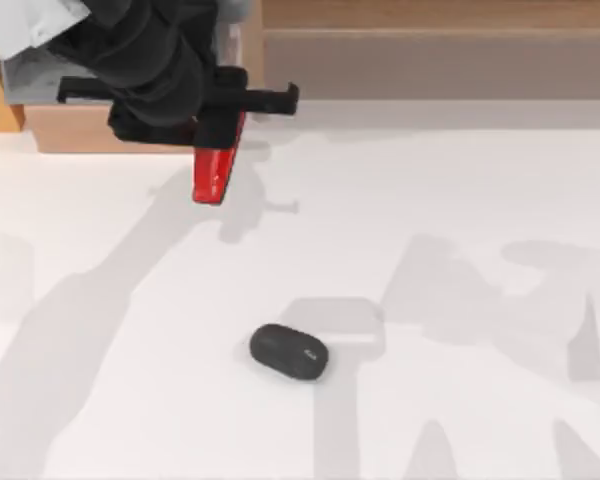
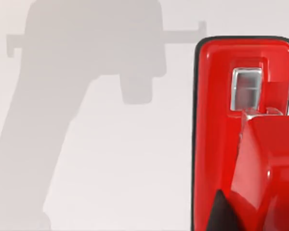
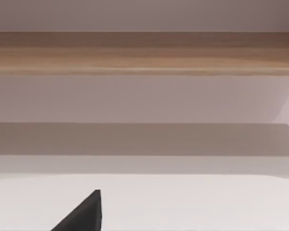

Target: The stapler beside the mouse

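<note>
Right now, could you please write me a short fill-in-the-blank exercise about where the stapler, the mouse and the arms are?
1. The left gripper is shut on the red ____.
2. The stapler is far from the table's near edge, at the top view's ____ side.
3. The dark oval thing lying alone on the table is the ____.

Missing words: stapler; left; mouse

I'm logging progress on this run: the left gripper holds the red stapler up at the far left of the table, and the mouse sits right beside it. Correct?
Not quite. The left gripper does hold the stapler at the far left, but the mouse is not beside it: the top view shows it lying well apart, nearer the table's front and middle.
</note>
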`<act>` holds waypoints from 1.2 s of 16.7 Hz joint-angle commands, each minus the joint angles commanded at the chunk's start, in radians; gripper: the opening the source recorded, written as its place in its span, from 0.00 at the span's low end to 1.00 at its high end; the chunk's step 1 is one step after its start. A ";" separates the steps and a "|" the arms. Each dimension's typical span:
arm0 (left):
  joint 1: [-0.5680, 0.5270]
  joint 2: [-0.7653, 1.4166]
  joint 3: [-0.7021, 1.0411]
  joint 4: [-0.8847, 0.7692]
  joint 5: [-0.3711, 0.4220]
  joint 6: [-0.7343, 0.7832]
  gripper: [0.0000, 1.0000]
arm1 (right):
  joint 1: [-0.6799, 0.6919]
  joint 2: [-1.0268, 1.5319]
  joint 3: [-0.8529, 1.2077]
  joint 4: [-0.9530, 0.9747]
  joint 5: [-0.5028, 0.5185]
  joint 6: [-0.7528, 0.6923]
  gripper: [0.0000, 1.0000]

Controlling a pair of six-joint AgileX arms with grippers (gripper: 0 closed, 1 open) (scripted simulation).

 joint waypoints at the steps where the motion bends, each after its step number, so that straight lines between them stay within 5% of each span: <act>1: -0.006 0.035 0.057 -0.016 0.000 -0.016 0.00 | 0.000 0.000 0.000 0.000 0.000 0.000 1.00; 11: -0.050 0.414 0.513 -0.187 -0.011 -0.165 0.00 | 0.000 0.000 0.000 0.000 0.000 0.000 1.00; 20: -0.060 0.669 0.685 -0.295 -0.026 -0.250 0.00 | 0.000 0.000 0.000 0.000 0.000 0.000 1.00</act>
